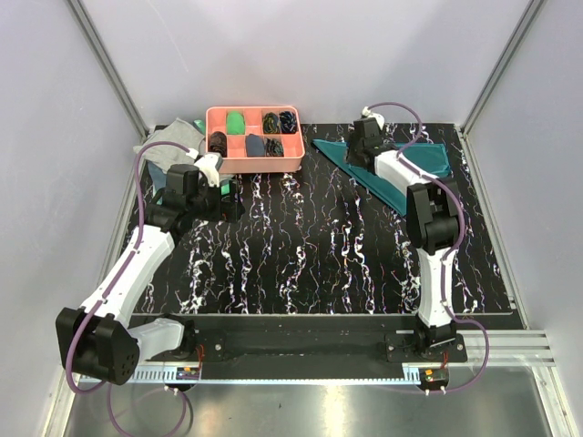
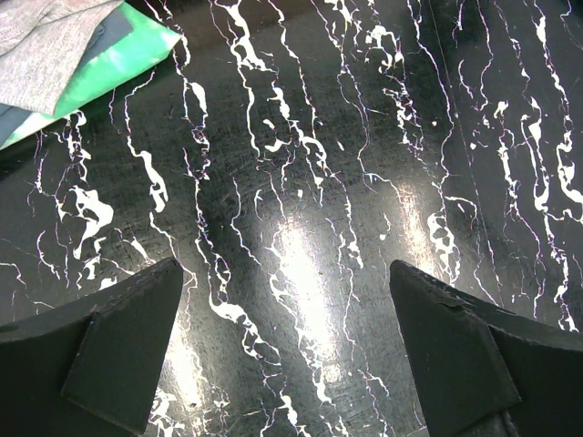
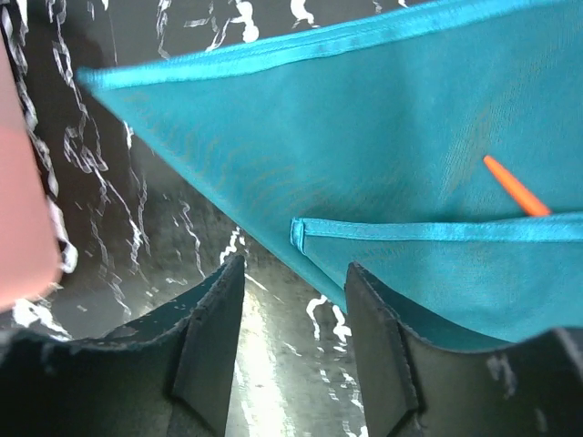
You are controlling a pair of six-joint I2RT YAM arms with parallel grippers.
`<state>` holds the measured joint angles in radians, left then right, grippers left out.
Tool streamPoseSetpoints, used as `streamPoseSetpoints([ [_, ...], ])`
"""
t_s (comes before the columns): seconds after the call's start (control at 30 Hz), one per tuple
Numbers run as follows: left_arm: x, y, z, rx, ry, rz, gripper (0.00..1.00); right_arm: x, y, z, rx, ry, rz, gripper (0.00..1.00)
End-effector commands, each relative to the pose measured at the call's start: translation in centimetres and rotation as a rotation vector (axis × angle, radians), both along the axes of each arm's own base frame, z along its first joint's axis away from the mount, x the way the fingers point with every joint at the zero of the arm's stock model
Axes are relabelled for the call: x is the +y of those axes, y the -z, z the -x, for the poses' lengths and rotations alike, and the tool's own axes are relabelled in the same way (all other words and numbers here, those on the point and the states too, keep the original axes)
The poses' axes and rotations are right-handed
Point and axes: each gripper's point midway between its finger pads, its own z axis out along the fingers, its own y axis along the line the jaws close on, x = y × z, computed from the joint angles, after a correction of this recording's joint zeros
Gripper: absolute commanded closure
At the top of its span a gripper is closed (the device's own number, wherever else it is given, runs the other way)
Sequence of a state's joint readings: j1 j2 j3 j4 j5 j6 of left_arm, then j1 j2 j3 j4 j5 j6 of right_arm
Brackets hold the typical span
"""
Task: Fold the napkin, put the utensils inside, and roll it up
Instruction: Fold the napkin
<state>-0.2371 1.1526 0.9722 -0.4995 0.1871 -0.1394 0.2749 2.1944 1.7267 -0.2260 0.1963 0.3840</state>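
Napkin (image 1: 430,162), teal and folded into a long flat wedge, lies at the 1 o'clock corner of the black marbled table (image 1: 310,264) in the top view. One point aims toward 9 o'clock and another toward 5 o'clock, and the right arm covers its middle. The right gripper (image 3: 291,273) hangs low over the wedge's 10 o'clock end, its jaws partly apart with only bare table between them. In the wrist view the finger (image 3: 383,364) at 5 o'clock overlaps the cloth's near edge; whether it touches cannot be told. A slim orange end of the fork (image 3: 516,187) lies on the cloth at 3 o'clock in that view, running down to the hem of a folded upper layer, where it passes out of sight. The pink tray (image 1: 255,165) sits at 11 o'clock on the table, just beside the napkin's 9 o'clock point. Its compartments hold dark and green bundles too small to identify. A grey cloth (image 1: 171,138) is crumpled at 10 o'clock, touching the tray's left side. The left gripper (image 2: 287,273) is poised near 9 o'clock with jaws spread wide over bare marbled surface, holding nothing. Its wrist view catches the grey cloth lying over a green cloth (image 2: 123,62) at 10 o'clock, well apart from both fingers.
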Motion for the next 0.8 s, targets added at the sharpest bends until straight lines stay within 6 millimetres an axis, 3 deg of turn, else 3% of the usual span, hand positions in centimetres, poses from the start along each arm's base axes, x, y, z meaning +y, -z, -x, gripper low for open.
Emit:
streamPoseSetpoints([
  [0.0, -0.2, -1.9, -0.6, -0.072, 0.006, 0.01, 0.01, 0.7, -1.7, 0.7, -0.039, -0.158, 0.213, 0.45],
  [0.27, -0.1, -1.7, -0.7, -0.068, 0.001, 0.005, 0.01, 0.9, -0.3, 0.1, -0.029, -0.261, 0.453, 0.47],
  [0.53, -0.1, -1.5, -0.6, -0.063, 0.002, 0.002, 0.01, 1.0, 2.0, 0.1, 0.024, -0.294, 0.51, 0.47],
  [0.77, -0.1, -1.6, -0.6, -0.066, 0.002, 0.003, 0.01, 0.9, 2.5, -0.4, 0.05, -0.299, 0.531, 0.46],
])
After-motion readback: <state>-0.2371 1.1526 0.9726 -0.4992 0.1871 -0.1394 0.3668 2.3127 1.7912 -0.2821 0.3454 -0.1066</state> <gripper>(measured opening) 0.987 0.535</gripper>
